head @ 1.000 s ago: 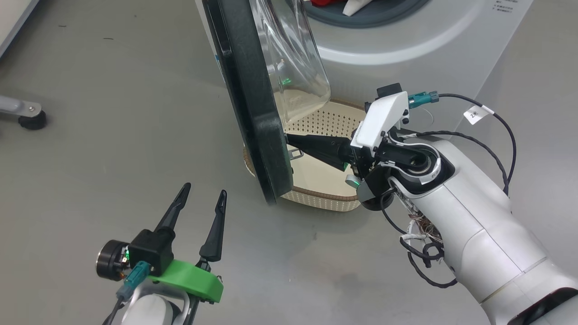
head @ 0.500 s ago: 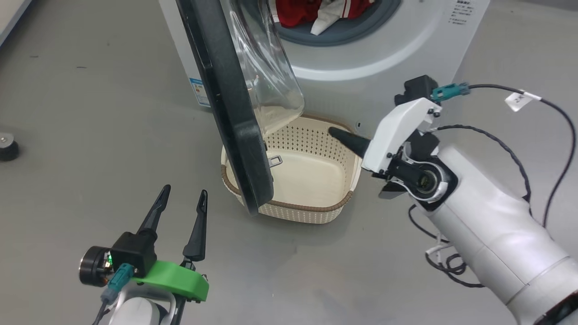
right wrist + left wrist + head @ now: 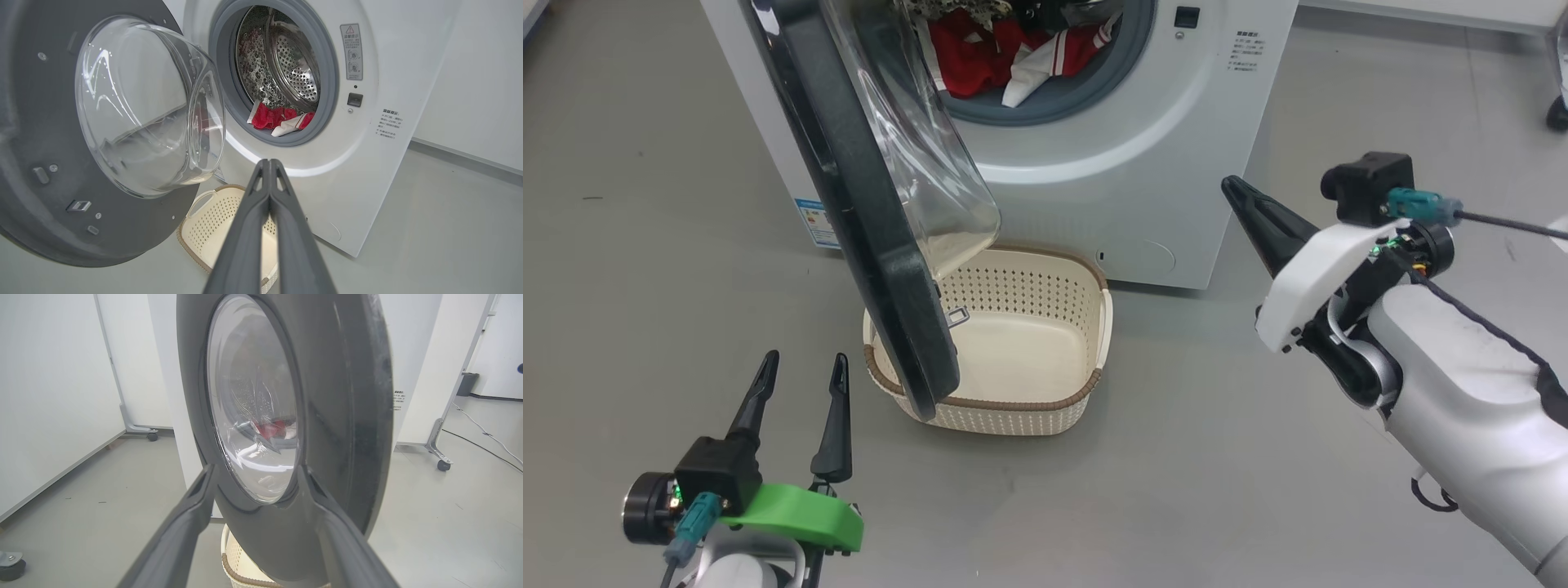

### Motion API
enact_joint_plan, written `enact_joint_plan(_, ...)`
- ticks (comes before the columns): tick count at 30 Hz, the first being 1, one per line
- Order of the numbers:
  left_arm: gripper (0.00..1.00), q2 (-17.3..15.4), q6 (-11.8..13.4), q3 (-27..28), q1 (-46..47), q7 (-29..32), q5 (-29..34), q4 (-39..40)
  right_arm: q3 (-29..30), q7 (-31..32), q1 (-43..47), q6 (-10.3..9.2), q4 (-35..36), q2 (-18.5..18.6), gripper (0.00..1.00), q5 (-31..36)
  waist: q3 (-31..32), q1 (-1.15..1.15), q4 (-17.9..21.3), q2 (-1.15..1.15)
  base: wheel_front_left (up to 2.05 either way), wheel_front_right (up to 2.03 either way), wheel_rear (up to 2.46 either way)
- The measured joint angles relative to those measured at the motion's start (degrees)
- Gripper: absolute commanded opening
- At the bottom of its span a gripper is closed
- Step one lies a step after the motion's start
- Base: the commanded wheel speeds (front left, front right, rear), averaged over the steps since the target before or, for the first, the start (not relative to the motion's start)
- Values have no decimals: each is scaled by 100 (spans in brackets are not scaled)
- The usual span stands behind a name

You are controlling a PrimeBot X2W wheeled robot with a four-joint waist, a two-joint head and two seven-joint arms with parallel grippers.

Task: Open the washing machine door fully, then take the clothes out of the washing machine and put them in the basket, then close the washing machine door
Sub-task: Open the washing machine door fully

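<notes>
So far only the first step looks touched, and perhaps not finished. The washing machine (image 3: 1143,163) stands on the grey floor (image 3: 645,204) with its round opening uncovered; the door (image 3: 866,237) juts out from the front at about a right angle, its glass bowl bulging toward the right and its lower edge hanging over the left part of the basket (image 3: 1013,416). Whether that counts as fully open I doubt—it seems to have more swing left. The basket sits on the floor just in front of the machine, below the opening, and it is empty, so nothing has been moved across yet. The clothes (image 3: 980,57) lie in the drum (image 3: 298,69), heaped low at the front, with a white piece spilling onto the grey seal (image 3: 327,102). The left claw (image 3: 805,358) is released and empty, fingers spread, low on the outer side of the door. The right claw (image 3: 1233,186) is clenched on nothing, raised to the right of the machine and apart from it, pointing toward the opening. Left to do, by my reading—push the door wider, lift the clothes out, likely in more than one trip, drop them in the basket, then shut the door.
</notes>
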State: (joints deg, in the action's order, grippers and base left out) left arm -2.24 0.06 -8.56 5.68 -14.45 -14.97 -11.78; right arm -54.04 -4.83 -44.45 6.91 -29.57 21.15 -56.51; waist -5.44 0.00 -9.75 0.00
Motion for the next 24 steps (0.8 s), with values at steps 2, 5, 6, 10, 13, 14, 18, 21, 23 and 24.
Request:
enact_joint_plan(2, 100, -2, 0, 35, -7, 0, 0, 1, 4, -339, 151, -133, 1, 109, 0, 167, 50, 0, 70, 0, 0, 0, 0)
enact_joint_plan(5, 100, -1, 0, 81, -26, 0, 0, 5, 23, -795, 405, -399, 3, 259, 0, 431, 128, 0, 144, 0, 0, 0, 0)
enact_joint_plan(6, 100, -2, 0, 108, -60, 0, 0, 25, 37, -896, 488, -480, 23, 278, 0, 443, 148, 0, 168, 0, 0, 0, 0)
enact_joint_plan(10, 100, -2, -1, 138, -187, 0, 4, 27, 272, -1111, 955, -959, 104, 313, 0, 541, 225, 0, 245, 0, 0, 0, 0)
enact_joint_plan(13, 100, -2, -1, 214, -211, 0, 4, 31, 527, -1067, 1253, -1204, 180, 327, 0, 539, 273, 0, 268, 0, 0, 0, 0)
enact_joint_plan(14, 100, -4, -1, 233, -232, 0, 5, 33, 601, -1060, 1351, -1271, 234, 331, 0, 538, 286, 0, 278, 0, 0, 0, 0)
enact_joint_plan(18, 100, -4, -1, 309, -288, 0, 8, 34, 1098, -1004, 1744, -1330, 555, 282, 0, 583, 341, 0, 314, 0, 0, 0, 0)
enact_joint_plan(21, 100, -4, -1, 338, -343, 0, 8, 44, 1569, -1004, 1933, -1370, 882, 248, 0, 767, 382, 0, 347, 0, 0, 0, 0)
enact_joint_plan(23, 100, -4, -2, 345, -370, 1, 8, 47, 1705, -1004, 2017, -1370, 962, 248, 0, 844, 389, 0, 356, 0, 0, 0, 0)
enact_joint_plan(24, 100, -4, -3, 353, -390, 0, 8, 52, 1846, -1003, 2122, -1370, 1036, 237, 0, 872, 394, 0, 363, 0, 0, 0, 0)
